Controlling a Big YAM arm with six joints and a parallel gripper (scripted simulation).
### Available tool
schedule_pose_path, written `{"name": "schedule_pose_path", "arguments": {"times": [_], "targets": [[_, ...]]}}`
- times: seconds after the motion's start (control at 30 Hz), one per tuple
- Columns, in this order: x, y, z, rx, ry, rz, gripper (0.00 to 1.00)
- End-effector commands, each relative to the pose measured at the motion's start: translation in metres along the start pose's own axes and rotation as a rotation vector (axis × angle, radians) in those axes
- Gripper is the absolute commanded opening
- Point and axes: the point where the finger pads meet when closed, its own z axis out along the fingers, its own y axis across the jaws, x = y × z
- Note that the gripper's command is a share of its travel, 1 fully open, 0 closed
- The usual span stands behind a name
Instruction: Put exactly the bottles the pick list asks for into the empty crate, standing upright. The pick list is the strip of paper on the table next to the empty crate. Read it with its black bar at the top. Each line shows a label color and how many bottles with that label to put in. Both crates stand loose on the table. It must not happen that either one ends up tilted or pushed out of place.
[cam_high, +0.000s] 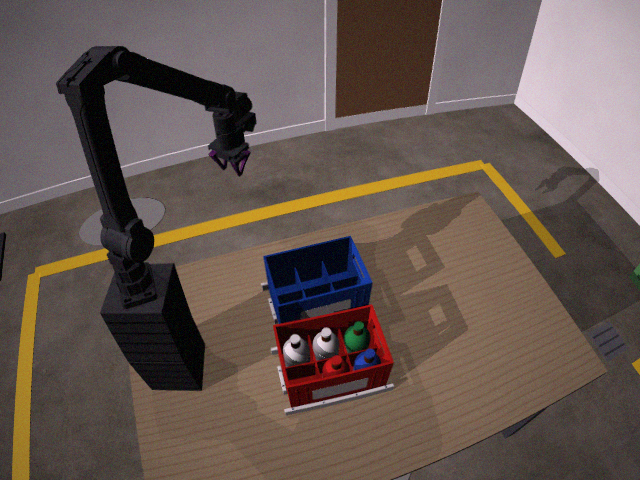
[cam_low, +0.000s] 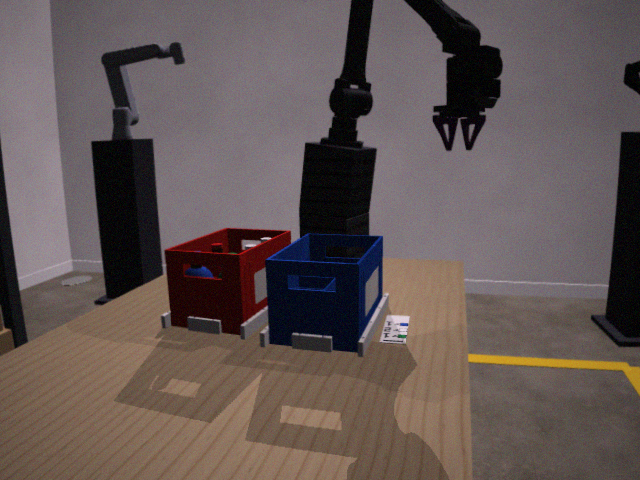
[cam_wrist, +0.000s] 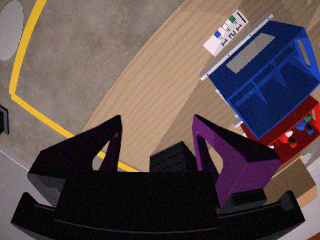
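- Overhead, the black pincer with purple fingers (cam_high: 230, 161) is held high above the floor, beyond the far edge of the wooden plank counter (cam_high: 465, 330), with its fingers spread partway and nothing between them.
- Open air is seen all round the pincer; it is well apart from both crates.
- The empty blue plastic crate (cam_high: 361, 268) is set near the middle of the counter, its six open cells facing up and its long axis running across the counter.
- The red plastic crate (cam_high: 381, 330) is placed just beside the blue one, on the side farther from the pincer; grey stop strips are seen along the feet of both.
- Broad bare counter is left to the right of the crates and in front of them.
- The white paper pick list (cam_low: 394, 329) is laid flat just beside the blue crate, near the counter's edge, its long axis pointing away from the exterior camera; blue and green marks can be made out, but the counts cannot be read.
- Five bottles are stood upright in the red crate: two white (cam_high: 296, 348), one green (cam_high: 356, 334), one red (cam_high: 334, 364) and one blue (cam_high: 366, 357).
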Motion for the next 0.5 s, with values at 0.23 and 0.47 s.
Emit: {"name": "schedule_pose_path", "arguments": {"times": [0.23,0.47], "targets": [[-0.0113,0.001,-0.0099,-0.001,-0.028,0.0,0.61],[-0.0202,-0.0076,-0.0023,0.001,-0.033,-0.033,0.61]]}}
